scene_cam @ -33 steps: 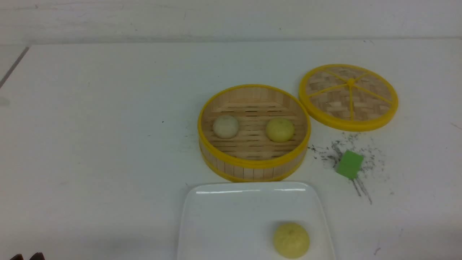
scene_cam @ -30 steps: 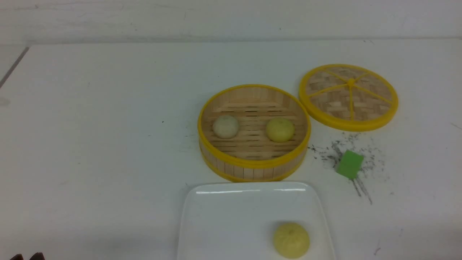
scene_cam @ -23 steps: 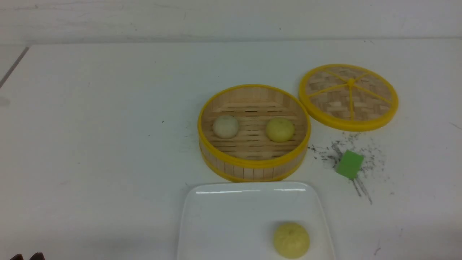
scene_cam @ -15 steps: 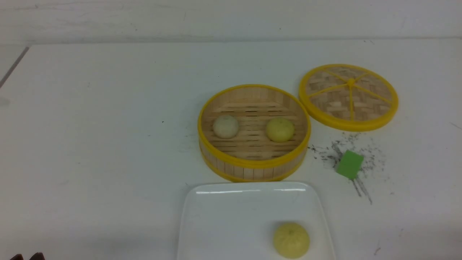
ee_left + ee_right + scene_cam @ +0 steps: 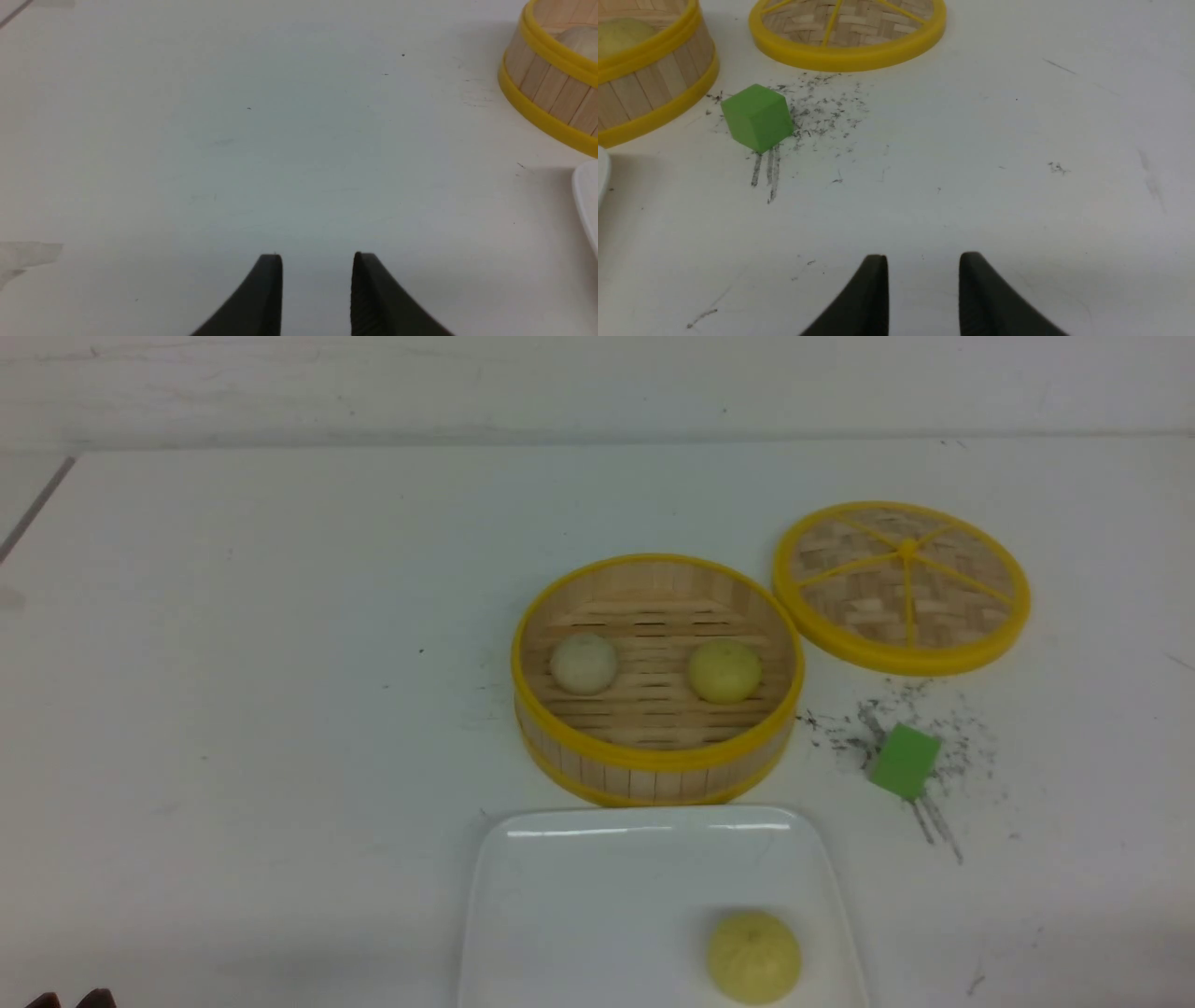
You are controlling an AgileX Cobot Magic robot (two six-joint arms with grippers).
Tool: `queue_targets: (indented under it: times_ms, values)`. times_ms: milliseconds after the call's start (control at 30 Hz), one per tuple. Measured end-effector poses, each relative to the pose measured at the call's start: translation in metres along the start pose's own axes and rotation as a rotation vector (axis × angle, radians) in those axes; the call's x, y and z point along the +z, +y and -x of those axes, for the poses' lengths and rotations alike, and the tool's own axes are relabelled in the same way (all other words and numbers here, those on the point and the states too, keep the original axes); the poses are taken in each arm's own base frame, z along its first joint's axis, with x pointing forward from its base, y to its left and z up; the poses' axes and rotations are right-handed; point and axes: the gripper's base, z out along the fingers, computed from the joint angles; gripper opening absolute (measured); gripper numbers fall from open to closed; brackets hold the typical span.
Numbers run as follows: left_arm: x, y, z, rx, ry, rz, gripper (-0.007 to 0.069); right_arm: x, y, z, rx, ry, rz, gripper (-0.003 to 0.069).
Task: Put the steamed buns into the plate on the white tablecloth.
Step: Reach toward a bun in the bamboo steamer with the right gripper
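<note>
An off-white bun (image 5: 583, 663) and a pale yellow bun (image 5: 724, 670) sit in the round yellow-rimmed steamer (image 5: 653, 775). A second yellow bun (image 5: 753, 957) lies on the white square plate (image 5: 579, 905), near its right side. My left gripper (image 5: 317, 256) is open and empty over bare tablecloth (image 5: 233, 709), well to the left of the steamer (image 5: 546, 93); only its tips (image 5: 70, 999) show in the front view. My right gripper (image 5: 923, 256) is open and empty over the cloth, to the right of the plate, out of the front view.
The woven lid (image 5: 901, 586) lies flat behind and to the right of the steamer. A green cube (image 5: 904, 761) stands on dark scuff marks right of the steamer; it also shows in the right wrist view (image 5: 757, 116). The table's back edge meets a wall.
</note>
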Motion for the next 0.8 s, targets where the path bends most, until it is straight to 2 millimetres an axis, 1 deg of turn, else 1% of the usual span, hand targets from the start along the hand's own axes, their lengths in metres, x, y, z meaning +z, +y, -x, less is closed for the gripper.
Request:
queue_targets:
  times_ms: [533,600,633,700,733,767,800]
  values:
    - [0.0,0.001,0.0,0.014,-0.002,0.008,0.0241,0.0,0.0,0.0,0.002,-0.001,0.001,0.024]
    - [0.0,-0.002,0.0,-0.101,-0.004,-0.018,0.0241,0.0,0.001,0.0,0.046,-0.001,0.014,0.024]
    - [0.0,-0.004,0.0,-0.196,-0.004,-0.04,0.0241,0.0,0.003,0.0,0.101,-0.001,0.029,0.024]
    - [0.0,-0.007,0.001,-0.398,0.0,-0.082,0.0241,0.0,0.006,0.0,0.236,0.003,0.065,0.024]
    - [0.0,-0.01,0.001,-0.545,0.01,-0.116,0.0241,0.0,0.009,0.001,0.349,0.009,0.096,0.024]
    - [-0.001,-0.012,0.002,-0.648,0.016,-0.138,0.0241,0.0,0.01,0.001,0.41,0.015,0.115,0.024]
    - [-0.001,-0.015,0.003,-0.79,0.027,-0.168,0.0241,-0.001,0.012,0.001,0.481,0.02,0.136,0.024]
